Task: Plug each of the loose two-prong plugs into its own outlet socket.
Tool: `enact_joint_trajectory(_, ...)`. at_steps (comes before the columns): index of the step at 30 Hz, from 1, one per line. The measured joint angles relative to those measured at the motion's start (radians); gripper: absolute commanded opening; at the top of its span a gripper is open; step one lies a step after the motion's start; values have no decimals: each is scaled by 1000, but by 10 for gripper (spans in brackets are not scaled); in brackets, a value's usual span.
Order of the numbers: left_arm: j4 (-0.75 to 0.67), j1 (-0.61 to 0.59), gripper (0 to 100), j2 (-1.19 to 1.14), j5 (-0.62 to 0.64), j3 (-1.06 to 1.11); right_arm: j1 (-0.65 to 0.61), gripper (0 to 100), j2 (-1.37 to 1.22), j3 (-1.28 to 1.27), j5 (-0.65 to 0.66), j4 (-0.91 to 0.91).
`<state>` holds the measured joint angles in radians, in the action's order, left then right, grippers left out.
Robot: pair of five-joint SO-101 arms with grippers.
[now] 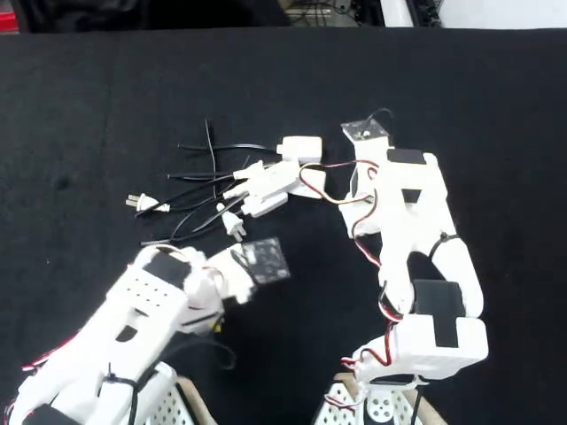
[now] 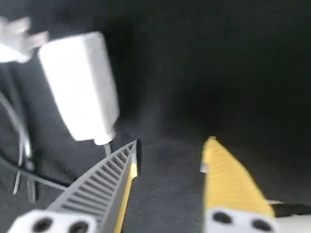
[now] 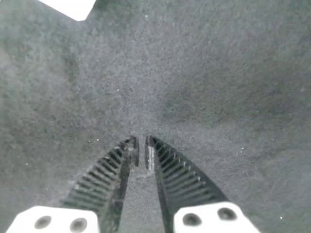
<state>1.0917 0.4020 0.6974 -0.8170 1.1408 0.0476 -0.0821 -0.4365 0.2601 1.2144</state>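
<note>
Black cloth (image 1: pixel 80 97) covers the table, where thin black cords (image 1: pixel 204 175) lie tangled. A loose two-prong plug (image 1: pixel 139 203) rests at the tangle's outer end. A white socket block (image 1: pixel 299 147) sits just beyond the cords. The left gripper (image 2: pixel 172 144) hangs partly open and empty near a white block (image 2: pixel 80 85), possibly a socket. The right gripper (image 3: pixel 141 143) is almost closed over bare cloth, gripping nothing.
</note>
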Motion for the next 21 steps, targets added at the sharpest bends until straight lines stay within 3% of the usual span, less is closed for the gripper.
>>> enact_joint_trajectory(6, 2, 183, 149, 37, 100, 23, 0, 44, 0, 0, 17, 0)
enact_joint_trajectory(9, 2, 207, 149, 121, 98, 51, 0, 44, 0, 0, 25, 0)
enact_joint_trajectory(17, 140, 12, 146, 523, 109, 52, 78, 45, 2, 49, 26, 38)
enact_joint_trajectory(19, 118, -52, 148, 649, 172, 69, 97, 45, 2, 49, 25, 40)
enact_joint_trajectory(21, 6, -112, 148, 764, 287, 135, 98, 45, 2, 49, 25, 46)
